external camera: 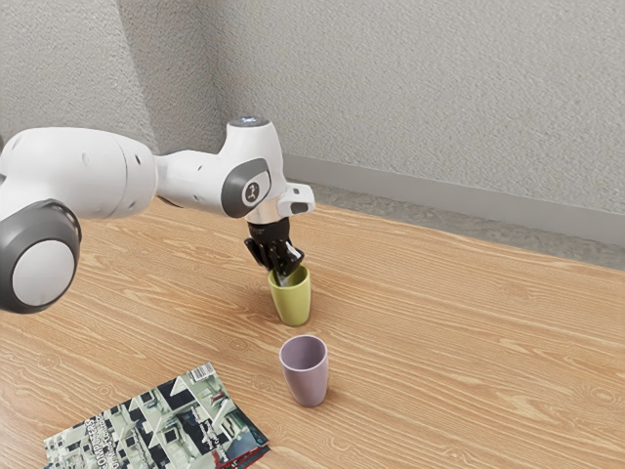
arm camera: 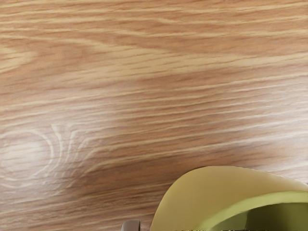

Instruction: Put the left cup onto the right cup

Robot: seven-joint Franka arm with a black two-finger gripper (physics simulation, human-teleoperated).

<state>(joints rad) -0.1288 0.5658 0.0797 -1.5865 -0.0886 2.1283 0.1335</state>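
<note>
Exterior view shows the pincer [external camera: 284, 264] at the rim of the green cup [external camera: 291, 301], which stands on the desk [external camera: 469, 322] near the purple cup [external camera: 305, 371]; whether it grips I cannot tell, so grasping seems in hand, and next comes a straight lift.

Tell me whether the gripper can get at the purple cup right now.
Probably yes. The purple cup stands upright, apart from the green cup, with nothing above it. The gripper sits at the green cup's rim and would need to lift clear first.
</note>
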